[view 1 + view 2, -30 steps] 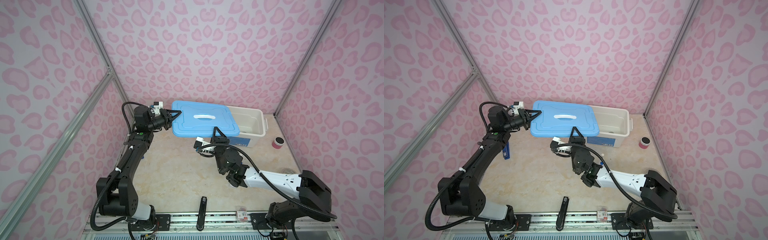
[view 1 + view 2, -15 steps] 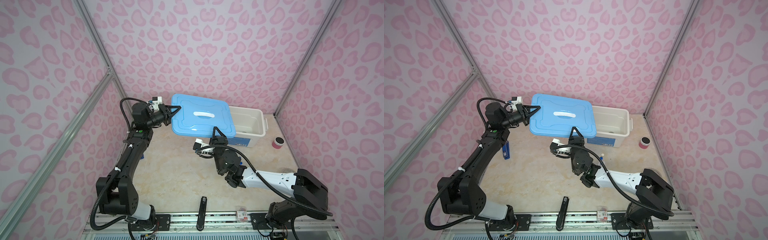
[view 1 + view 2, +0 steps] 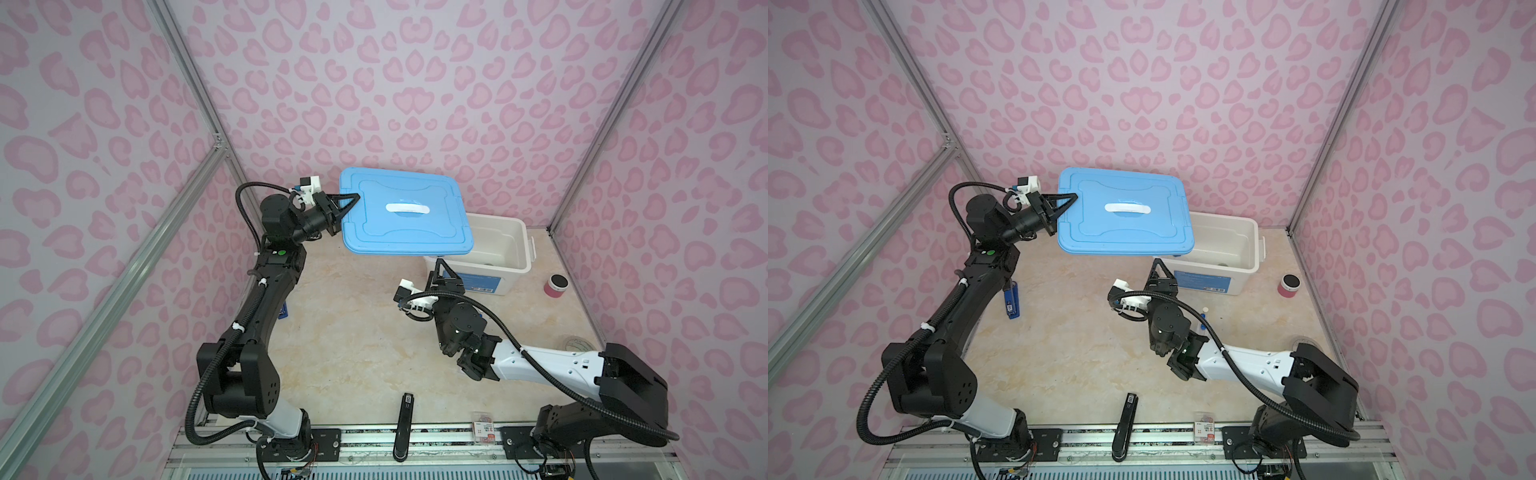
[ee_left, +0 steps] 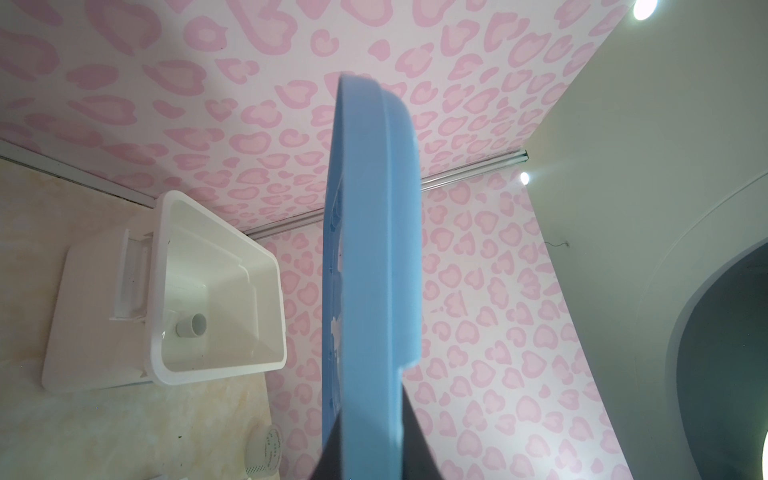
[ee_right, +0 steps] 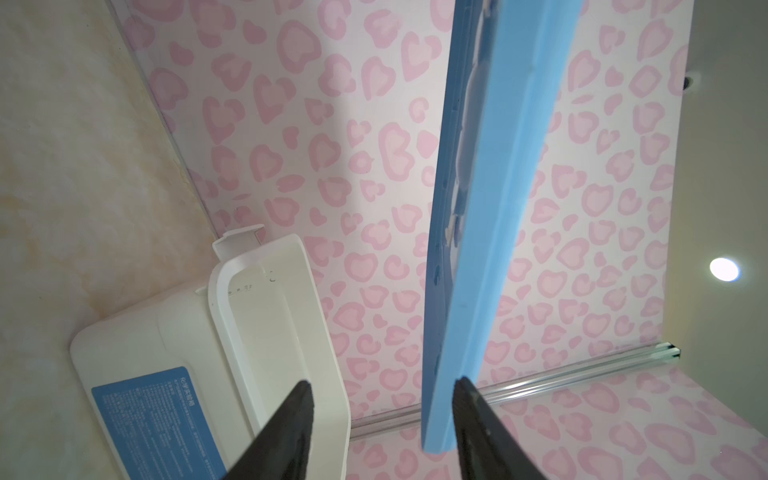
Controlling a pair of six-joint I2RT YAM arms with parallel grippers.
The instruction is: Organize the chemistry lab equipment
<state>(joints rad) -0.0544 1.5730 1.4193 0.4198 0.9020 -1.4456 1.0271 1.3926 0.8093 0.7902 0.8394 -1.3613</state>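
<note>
My left gripper [image 3: 352,200] [image 3: 1072,198] [image 4: 370,440] is shut on the left edge of the blue lid [image 3: 403,232] [image 3: 1125,232] [image 4: 365,249]. It holds the lid lifted, overlapping the left part of the open white box [image 3: 524,249] [image 3: 1255,249] [image 4: 158,270]. A tiny pale cup [image 4: 191,325] stands upright on the box floor. My right gripper [image 3: 439,268] [image 3: 1158,268] [image 5: 382,382] is open beside the box's front left corner, under the lid's front edge [image 5: 490,208], holding nothing. A slim test tube [image 3: 1204,316] lies on the table, partly hidden by my right arm.
A roll of clear tape lies near the right wall. The pink black-topped can [image 3: 556,285] [image 3: 1288,286] is right of the box. A blue lighter-like stick [image 3: 1011,300] lies by my left arm. A black bar [image 3: 405,424] and a small packet [image 3: 483,432] sit at the front edge.
My right gripper has opened and let go of the lid's front edge. The left gripper has carried the lid a little up and to the left.
</note>
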